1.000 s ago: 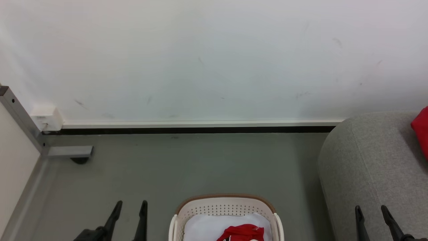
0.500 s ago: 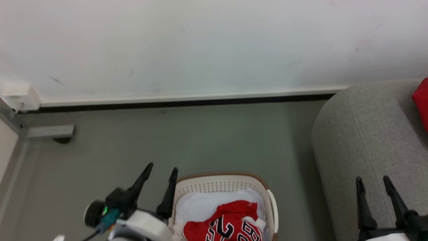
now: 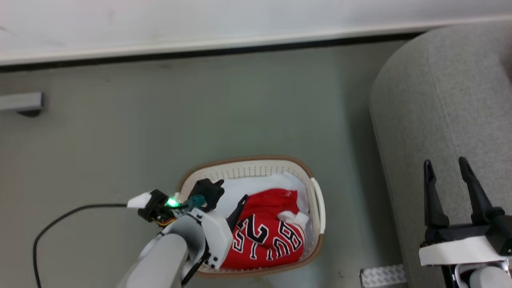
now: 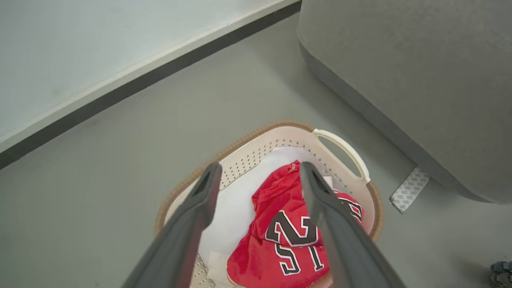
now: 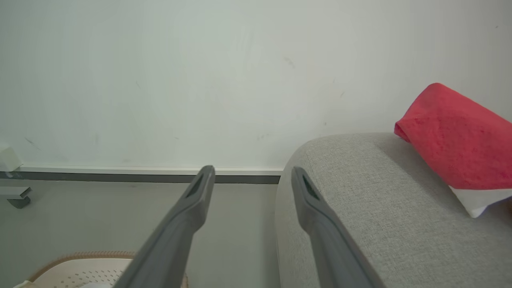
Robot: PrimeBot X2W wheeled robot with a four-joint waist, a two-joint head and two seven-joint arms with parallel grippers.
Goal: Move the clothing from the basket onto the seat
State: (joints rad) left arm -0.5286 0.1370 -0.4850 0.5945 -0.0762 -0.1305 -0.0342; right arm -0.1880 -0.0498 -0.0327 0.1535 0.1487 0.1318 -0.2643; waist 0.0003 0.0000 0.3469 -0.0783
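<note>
The cream basket (image 3: 248, 161) with a brown rim stands on the grey floor, left of the grey sofa (image 3: 440, 100). In it a red jersey (image 3: 268, 236) with black-and-white lettering lies on a plain white cloth (image 3: 256, 186). My left gripper (image 4: 259, 170) hangs open above the basket, fingers pointing down at the jersey (image 4: 288, 236) and apart from it; one finger (image 3: 239, 210) shows past the wrist. My right gripper (image 3: 445, 163) is open and empty over the sofa's rounded arm (image 5: 360, 192). A red cloth with a white edge (image 5: 452, 148) lies on the sofa.
A white wall with a dark baseboard (image 3: 200, 54) runs behind. A grey metal foot (image 3: 20, 102) sticks out at the far left. A black cable (image 3: 60, 218) loops from my left wrist. A patterned metal plate (image 3: 382, 276) lies between basket and sofa.
The head camera has tilted down, bringing the whole basket into view. My left arm has swung in from the basket's left side to above it, fingers now pointing down at the jersey.
</note>
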